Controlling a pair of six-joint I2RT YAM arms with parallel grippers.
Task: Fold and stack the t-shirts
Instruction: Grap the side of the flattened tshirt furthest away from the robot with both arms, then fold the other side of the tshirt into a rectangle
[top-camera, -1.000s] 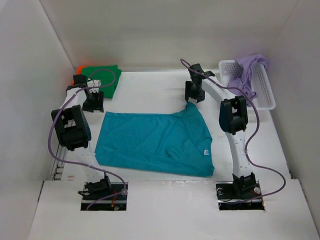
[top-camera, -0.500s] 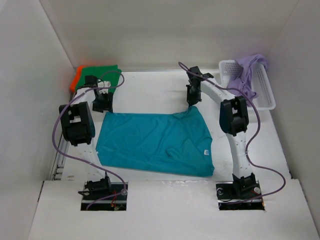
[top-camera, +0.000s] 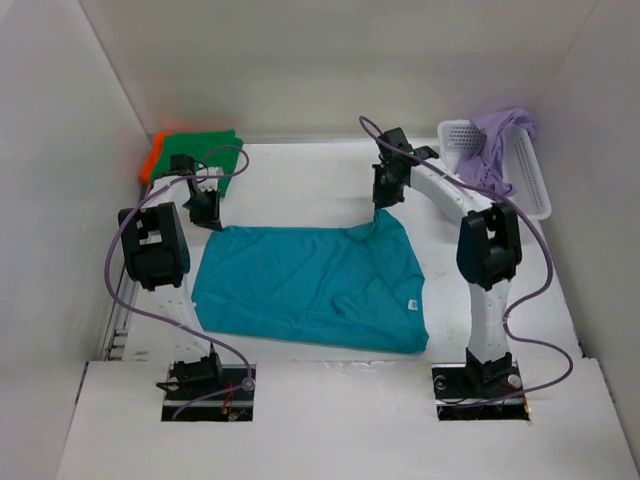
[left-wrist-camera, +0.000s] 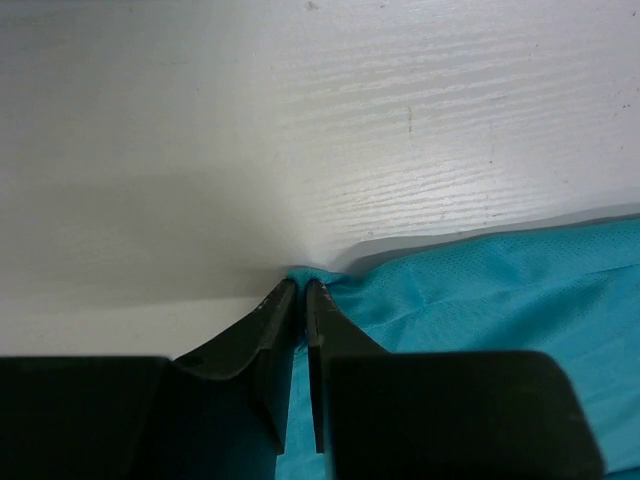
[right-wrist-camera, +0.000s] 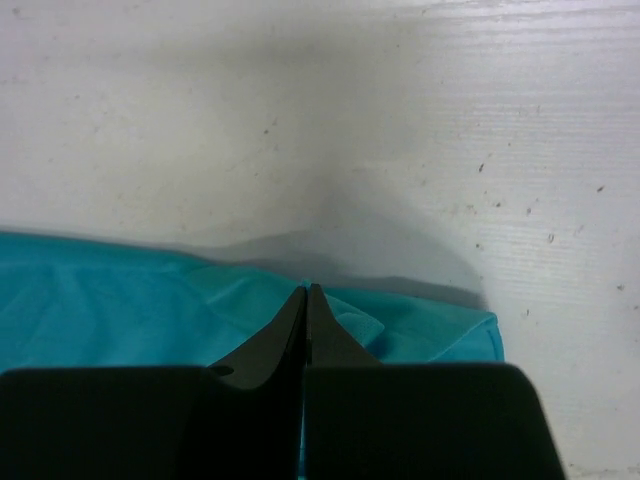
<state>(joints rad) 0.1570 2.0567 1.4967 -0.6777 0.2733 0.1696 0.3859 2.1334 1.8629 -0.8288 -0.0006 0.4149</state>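
A teal blue t-shirt (top-camera: 310, 285) lies spread flat in the middle of the table. My left gripper (top-camera: 211, 222) is shut on its far left corner (left-wrist-camera: 305, 272), cloth pinched between the black fingers (left-wrist-camera: 270, 330). At the far right corner my right gripper (top-camera: 378, 208) is shut on the teal edge (right-wrist-camera: 400, 325), fingers (right-wrist-camera: 285, 335) pressed together on the fabric. A dark green t-shirt (top-camera: 205, 150) lies folded at the back left on top of an orange one (top-camera: 153, 160). A lavender t-shirt (top-camera: 497, 140) hangs out of the basket.
A white mesh basket (top-camera: 525, 175) stands at the back right by the wall. White walls enclose the table on three sides. The arm bases (top-camera: 205, 378) sit at the near edge.
The left gripper came right and down from beside the green shirt onto the teal shirt's far left corner and shut on it. The right gripper shut on the far right corner.
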